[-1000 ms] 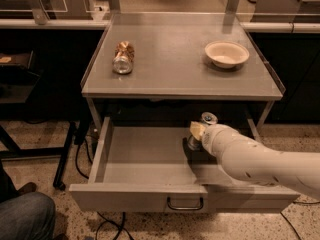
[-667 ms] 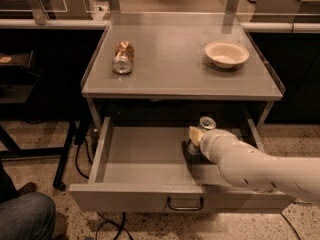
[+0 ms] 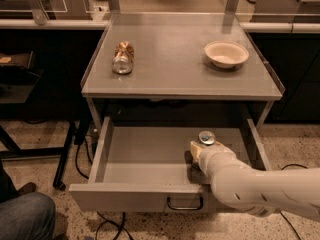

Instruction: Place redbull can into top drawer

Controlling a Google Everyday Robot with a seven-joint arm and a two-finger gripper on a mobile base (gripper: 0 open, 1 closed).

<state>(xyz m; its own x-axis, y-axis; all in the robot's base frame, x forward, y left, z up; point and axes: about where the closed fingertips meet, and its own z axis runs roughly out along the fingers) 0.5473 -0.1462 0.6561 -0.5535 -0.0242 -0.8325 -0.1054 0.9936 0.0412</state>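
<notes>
The top drawer (image 3: 131, 197) is pulled open below the grey table, its dark handle (image 3: 185, 204) at the centre of the front panel. My gripper (image 3: 199, 150) reaches down into the drawer's right half at the end of the white arm (image 3: 260, 186). It is shut on the redbull can (image 3: 206, 137). Only the can's silver top shows, just behind the wrist, and its body is hidden by the gripper. The can stands upright, low inside the drawer a little right of the middle.
A gold-brown can (image 3: 123, 57) lies on its side on the table top (image 3: 170, 69) at the left. A white bowl (image 3: 226, 53) sits at the right. A person's jeans-clad knee (image 3: 25, 216) is at the bottom left. Cables and a black stand leg (image 3: 65, 154) lie left of the drawer.
The arm and the can have moved down and slightly forward together, deeper into the open drawer. The drawer, the bowl and the gold-brown can have not moved.
</notes>
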